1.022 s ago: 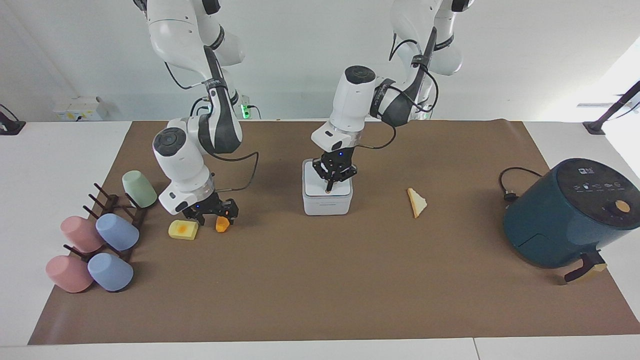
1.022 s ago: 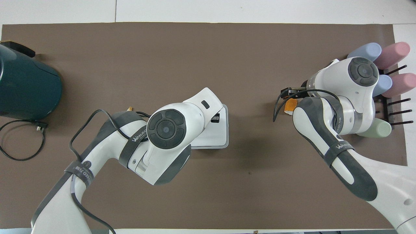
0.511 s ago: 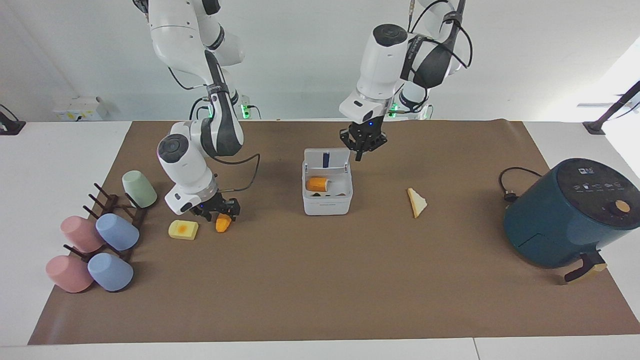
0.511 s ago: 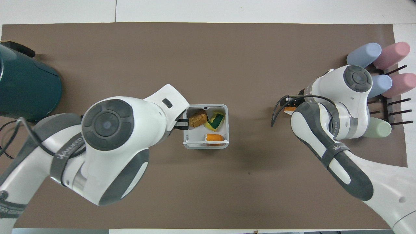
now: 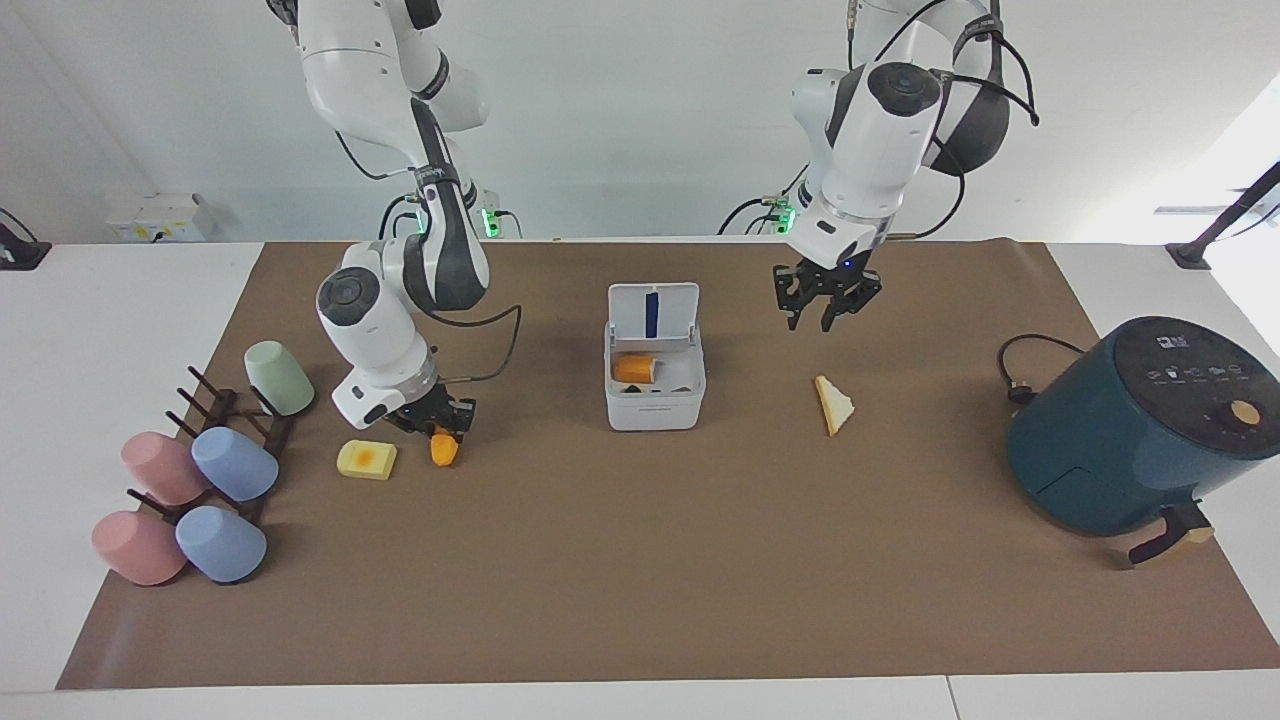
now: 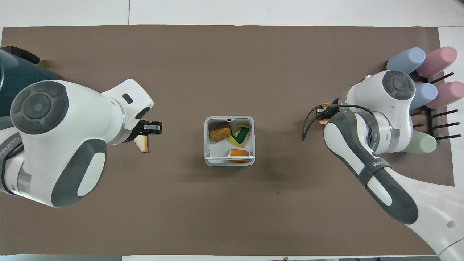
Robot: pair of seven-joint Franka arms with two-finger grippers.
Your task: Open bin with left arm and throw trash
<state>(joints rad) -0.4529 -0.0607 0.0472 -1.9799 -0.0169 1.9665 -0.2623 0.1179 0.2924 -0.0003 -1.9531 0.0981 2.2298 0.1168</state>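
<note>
three trash pieces lie outside the bin (image 5: pixel 655 385), whose lid stands open at mid-worktop. right hand (image 5: pixel 437 428) grips the orange wedge (image 5: pixel 443 448); left hand (image 5: pixel 823 300), open, hangs at twelve o'clock over the bread slice (image 5: pixel 833 404).

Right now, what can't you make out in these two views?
1. Orange wedge: facing view, right end effector covers its top, grip unclear.
2. Yellow block: overhead view, hidden under the right arm.
3. Bread slice: overhead view, partly under the left arm.
4. Air fryer: overhead view, cut by the edge.
</note>
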